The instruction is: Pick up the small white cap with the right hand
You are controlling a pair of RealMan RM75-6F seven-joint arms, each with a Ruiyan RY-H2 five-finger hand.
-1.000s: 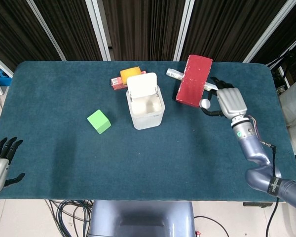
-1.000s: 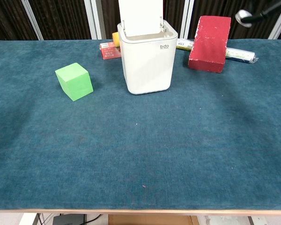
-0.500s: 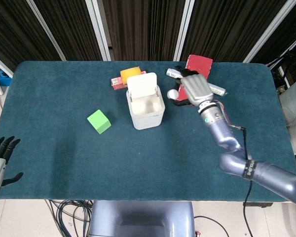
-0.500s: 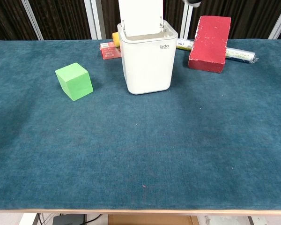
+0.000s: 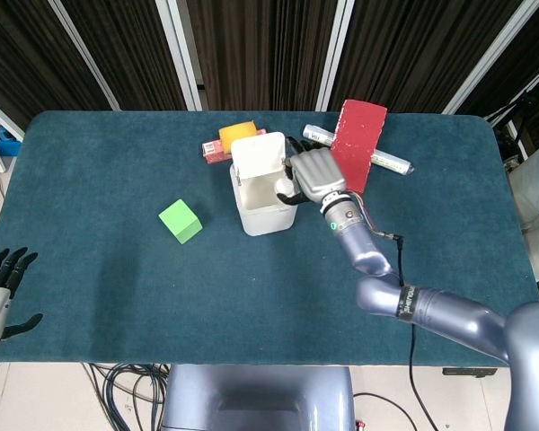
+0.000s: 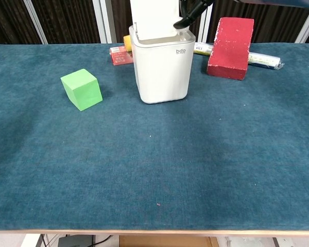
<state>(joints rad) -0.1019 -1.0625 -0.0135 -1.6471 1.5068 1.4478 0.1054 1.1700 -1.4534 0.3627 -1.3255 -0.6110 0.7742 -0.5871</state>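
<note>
My right hand (image 5: 314,175) hangs over the right rim of the open white bin (image 5: 268,215), fingers curled toward the opening. At its fingertips a small pale round thing, the small white cap (image 5: 284,188), seems pinched above the inside of the bin; it is hard to tell apart from the white wall. In the chest view only dark fingers (image 6: 193,11) show above the bin (image 6: 162,67), and the cap is not clear there. My left hand (image 5: 0,292) rests off the table's near left corner, fingers apart, holding nothing.
The bin's lid (image 5: 258,154) stands upright at its back. A red brick (image 5: 356,144) leans on a silver tube (image 5: 391,162) right of the bin. A green cube (image 5: 181,221) sits to the left. An orange block (image 5: 236,132) and red box (image 5: 216,150) lie behind.
My right hand has carried the cap leftward, from beside the red brick to above the bin's right rim. The left hand stays put.
</note>
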